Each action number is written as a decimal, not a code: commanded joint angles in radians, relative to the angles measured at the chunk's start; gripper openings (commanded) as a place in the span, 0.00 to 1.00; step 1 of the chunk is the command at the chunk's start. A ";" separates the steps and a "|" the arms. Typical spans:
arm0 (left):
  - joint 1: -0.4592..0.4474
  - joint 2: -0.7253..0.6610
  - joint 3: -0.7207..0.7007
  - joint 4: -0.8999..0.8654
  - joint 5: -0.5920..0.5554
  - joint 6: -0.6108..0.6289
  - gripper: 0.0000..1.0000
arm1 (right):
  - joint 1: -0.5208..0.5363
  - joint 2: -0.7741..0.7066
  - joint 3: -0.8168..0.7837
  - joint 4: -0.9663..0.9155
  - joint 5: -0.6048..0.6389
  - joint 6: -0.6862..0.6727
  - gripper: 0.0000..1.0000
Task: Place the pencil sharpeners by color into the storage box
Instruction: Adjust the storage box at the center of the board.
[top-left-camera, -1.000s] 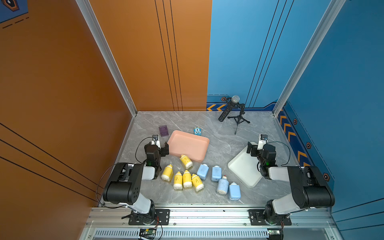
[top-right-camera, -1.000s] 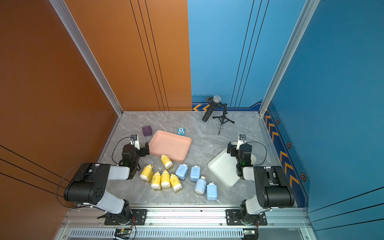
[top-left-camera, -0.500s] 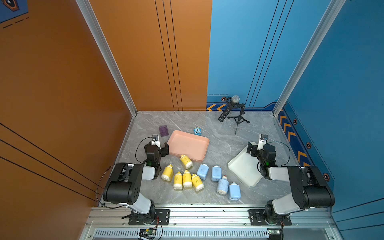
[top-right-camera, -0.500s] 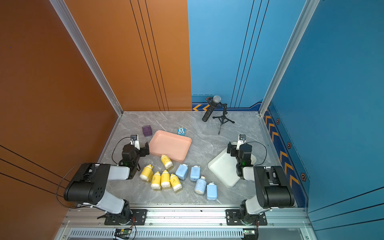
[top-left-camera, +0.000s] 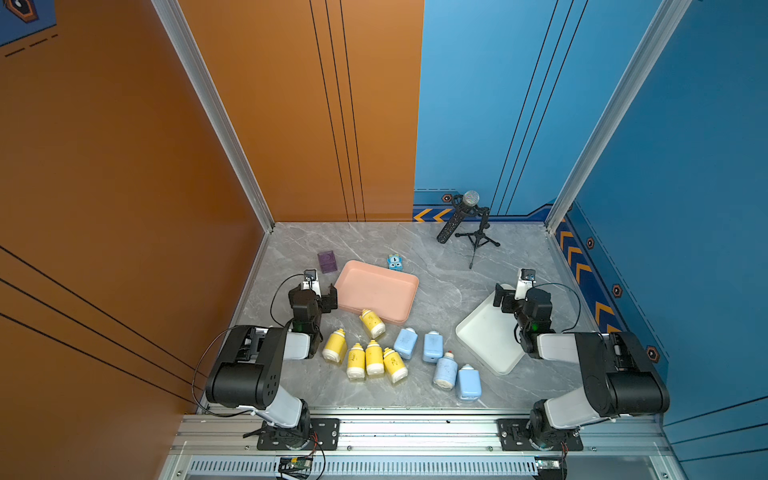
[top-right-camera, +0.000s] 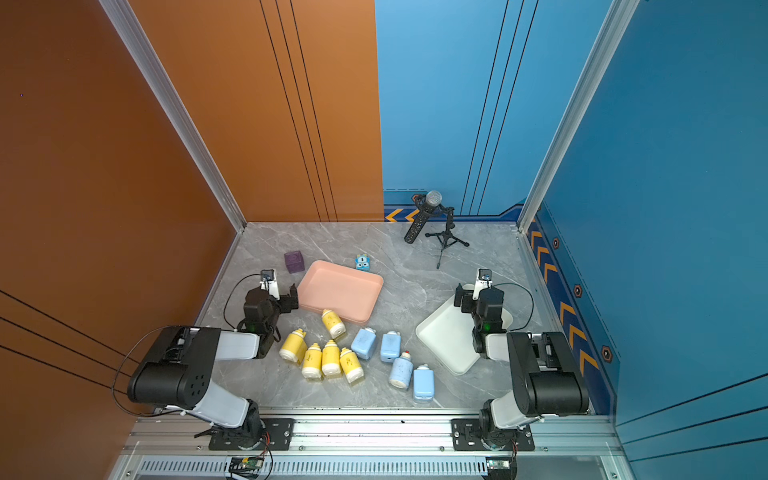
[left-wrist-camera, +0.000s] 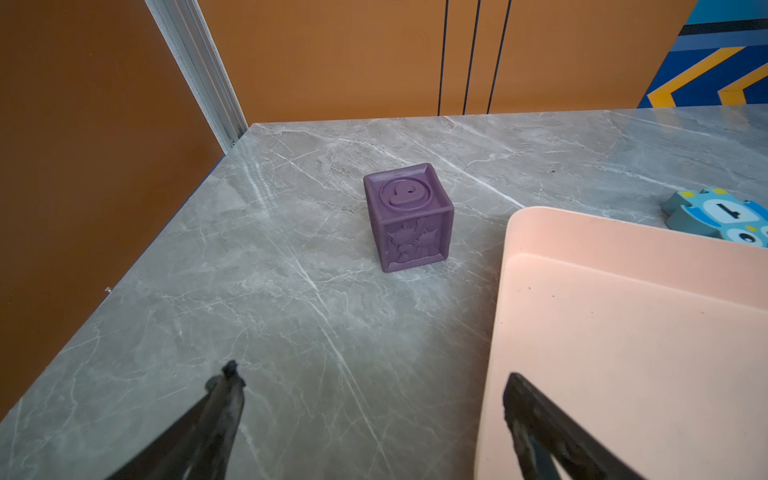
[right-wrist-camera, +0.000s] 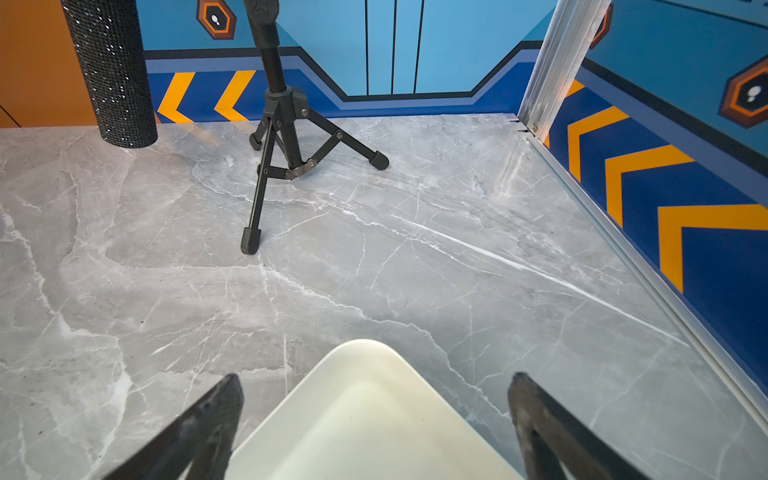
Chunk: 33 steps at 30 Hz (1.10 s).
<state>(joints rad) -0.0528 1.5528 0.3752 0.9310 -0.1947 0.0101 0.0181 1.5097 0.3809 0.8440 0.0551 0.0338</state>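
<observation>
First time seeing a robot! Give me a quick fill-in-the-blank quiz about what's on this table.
1. The yellow pencil sharpeners lying on the table number ____.
2. The light blue pencil sharpeners number ____.
3. The tray beside the left gripper is coloured ____.
4. Above the white tray, the right gripper has its jaws ____.
Missing words: five, four, pink, open.

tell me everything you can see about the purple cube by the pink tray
The purple cube is a small dark-purple block, matte and rubbery-looking, with a raised frame round each visible face. Its top shows a raised digit, a 6 or 9, inside a ring; one side shows a cat-like relief. It sits flat on the grey marble-look table, near the far left corner, a gap away from the pink tray. Only the table touches it; the open left gripper is short of it.
</observation>
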 joint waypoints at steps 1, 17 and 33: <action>0.008 0.002 -0.007 0.002 -0.012 -0.008 0.98 | -0.009 0.009 0.013 -0.028 -0.007 0.015 1.00; -0.162 -0.365 0.321 -0.754 -0.419 -0.149 0.98 | -0.031 -0.069 0.551 -1.031 0.216 0.231 1.00; -0.120 -0.469 0.789 -1.462 -0.061 -0.418 0.98 | 0.213 -0.348 0.786 -1.722 0.181 0.288 1.00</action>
<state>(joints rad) -0.1669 1.1267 1.1820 -0.4538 -0.2790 -0.3840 0.1307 1.1618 1.1294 -0.6556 0.1768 0.3161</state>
